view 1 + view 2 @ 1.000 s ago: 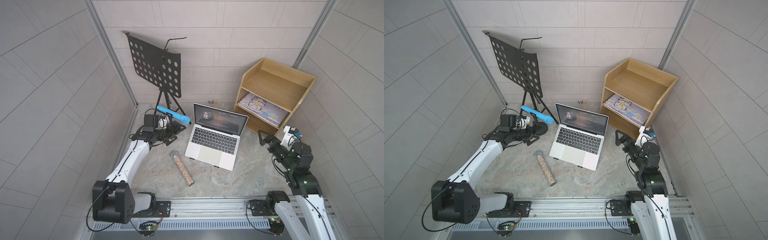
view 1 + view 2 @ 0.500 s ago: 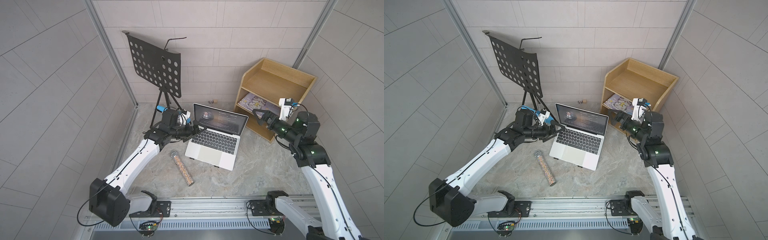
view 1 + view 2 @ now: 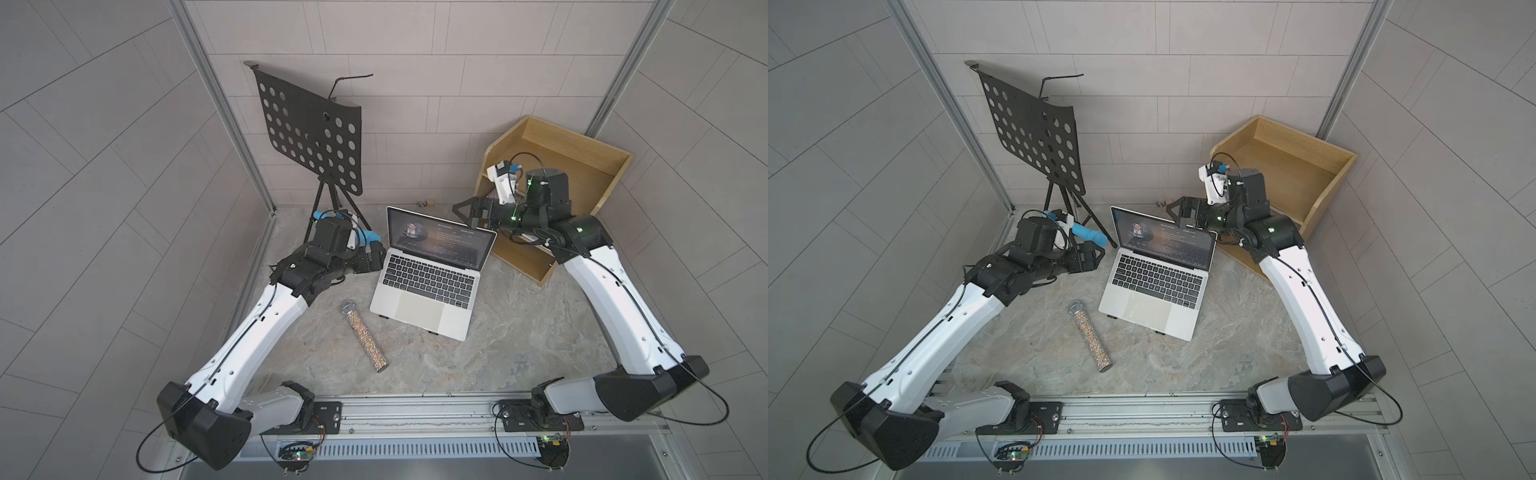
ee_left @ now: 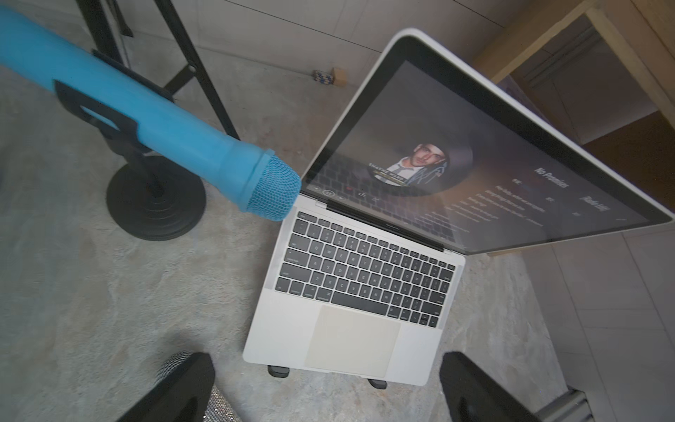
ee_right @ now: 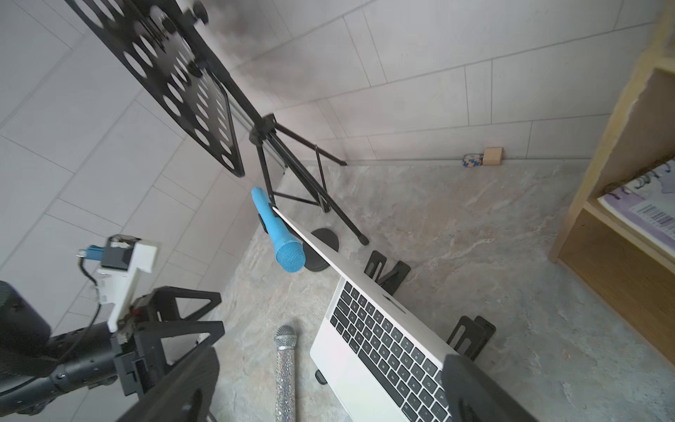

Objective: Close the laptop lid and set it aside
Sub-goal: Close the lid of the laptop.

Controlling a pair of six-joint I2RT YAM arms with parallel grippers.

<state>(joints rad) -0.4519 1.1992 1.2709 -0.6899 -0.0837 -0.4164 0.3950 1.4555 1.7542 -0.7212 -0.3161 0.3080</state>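
The silver laptop (image 3: 424,307) (image 3: 1152,305) stands open on the stone table, raised on a black stand. Its lid (image 3: 440,241) (image 3: 1165,243) (image 4: 475,157) is upright with the screen lit. My left gripper (image 3: 374,261) (image 3: 1091,259) (image 4: 328,394) is open beside the laptop's left edge, near the hinge, apart from it. My right gripper (image 3: 468,212) (image 3: 1179,212) (image 5: 328,394) is open and hovers just behind the lid's top right corner. In the right wrist view the lid (image 5: 314,241) is seen edge-on above the keyboard (image 5: 387,350). Neither gripper holds anything.
A blue microphone (image 3: 368,237) (image 4: 153,124) on a small round stand sits by the left gripper. A glitter microphone (image 3: 365,336) (image 3: 1091,332) lies left of the laptop. A black music stand (image 3: 309,137) is at the back left. A wooden shelf (image 3: 582,166) with a notebook (image 5: 643,212) stands behind the right arm.
The right arm has swung in toward the laptop. The left gripper rose a little beside the laptop's left edge, and the right rose from the front right to the lid's top corner.
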